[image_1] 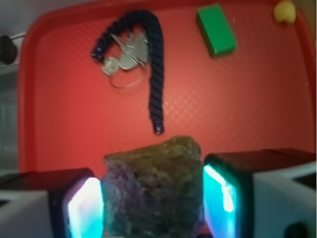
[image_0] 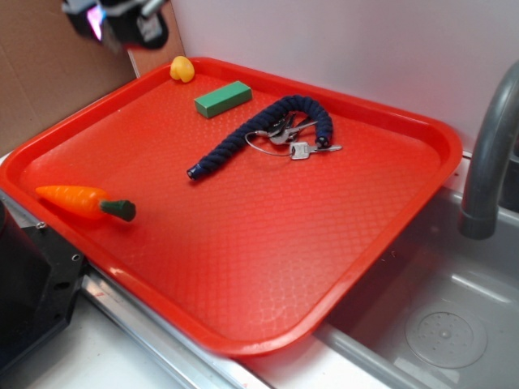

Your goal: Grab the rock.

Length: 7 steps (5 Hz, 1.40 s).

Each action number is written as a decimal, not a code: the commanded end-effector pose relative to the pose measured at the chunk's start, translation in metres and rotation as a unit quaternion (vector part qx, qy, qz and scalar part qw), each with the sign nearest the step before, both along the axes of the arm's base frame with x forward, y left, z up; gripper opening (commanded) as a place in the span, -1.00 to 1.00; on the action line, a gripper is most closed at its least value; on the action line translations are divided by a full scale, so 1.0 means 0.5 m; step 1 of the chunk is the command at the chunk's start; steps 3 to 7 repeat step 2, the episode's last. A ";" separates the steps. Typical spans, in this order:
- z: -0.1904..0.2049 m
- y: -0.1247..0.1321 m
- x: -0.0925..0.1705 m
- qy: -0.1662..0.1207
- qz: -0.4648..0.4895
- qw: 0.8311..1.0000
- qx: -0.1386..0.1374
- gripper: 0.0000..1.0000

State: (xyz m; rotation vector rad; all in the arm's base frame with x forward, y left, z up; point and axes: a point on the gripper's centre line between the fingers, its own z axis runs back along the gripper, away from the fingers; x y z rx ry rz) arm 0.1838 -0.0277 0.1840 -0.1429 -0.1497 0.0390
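In the wrist view the rock [image_1: 153,188], a lumpy grey-brown stone, sits between my two glowing fingers [image_1: 84,210], which press on its left and right sides. My gripper [image_1: 153,203] is shut on it and holds it well above the red tray [image_1: 237,124]. In the exterior view my gripper [image_0: 122,20] is high at the top left, above the tray's far left corner; the rock cannot be made out there.
On the tray [image_0: 268,267] lie a green block [image_0: 222,99], a yellow toy [image_0: 182,70], a blue rope with keys [image_0: 268,134] and a toy carrot [image_0: 85,203]. A sink basin [image_0: 438,316] and grey tap [image_0: 491,154] are at the right.
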 end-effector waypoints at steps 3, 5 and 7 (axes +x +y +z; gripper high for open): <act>0.132 0.052 -0.025 -0.053 0.005 0.998 0.033 -1.00; 0.132 0.052 -0.025 -0.053 0.005 0.998 0.033 -1.00; 0.132 0.052 -0.025 -0.053 0.005 0.998 0.033 -1.00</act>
